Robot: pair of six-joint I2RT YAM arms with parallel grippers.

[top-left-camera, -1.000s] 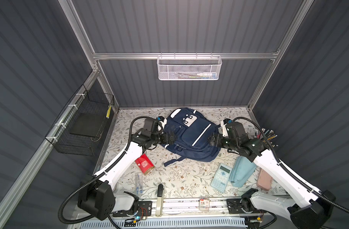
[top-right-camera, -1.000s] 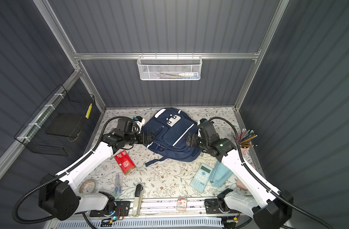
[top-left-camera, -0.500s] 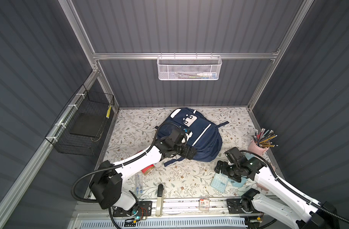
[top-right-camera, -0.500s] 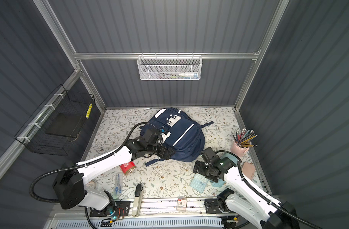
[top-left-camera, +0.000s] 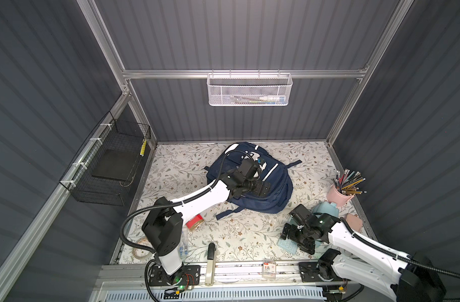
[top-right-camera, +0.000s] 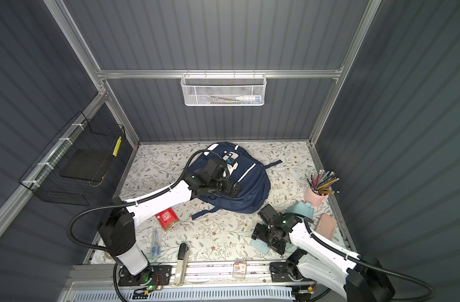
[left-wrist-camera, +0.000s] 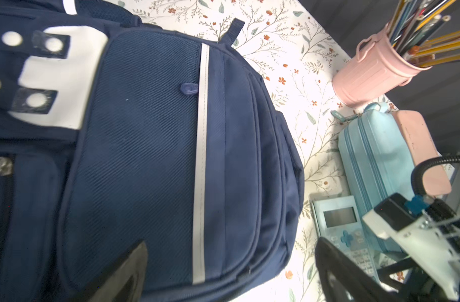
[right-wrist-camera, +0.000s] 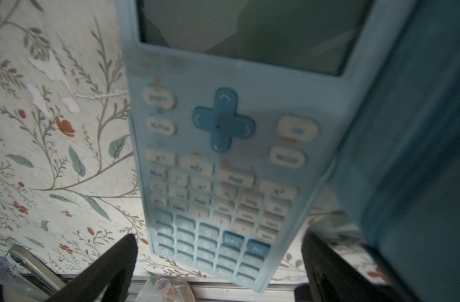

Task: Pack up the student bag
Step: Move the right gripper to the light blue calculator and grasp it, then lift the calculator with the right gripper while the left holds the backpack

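Both released: left gripper [top-left-camera: 263, 189] over woven student bag [left-wrist-camera: 145, 130], right gripper [right-wrist-camera: 218, 269] over plastic calculator [right-wrist-camera: 223, 162].

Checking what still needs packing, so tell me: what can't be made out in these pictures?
Mesh basket, both top views: contents too small to name.
Student bag: no view shows its inside; the left arm covers part of it in both top views.
Calculator: right gripper hides most of it in both top views; right wrist view blurs the key labels and its edge cuts the screen.
Red box: print too small.
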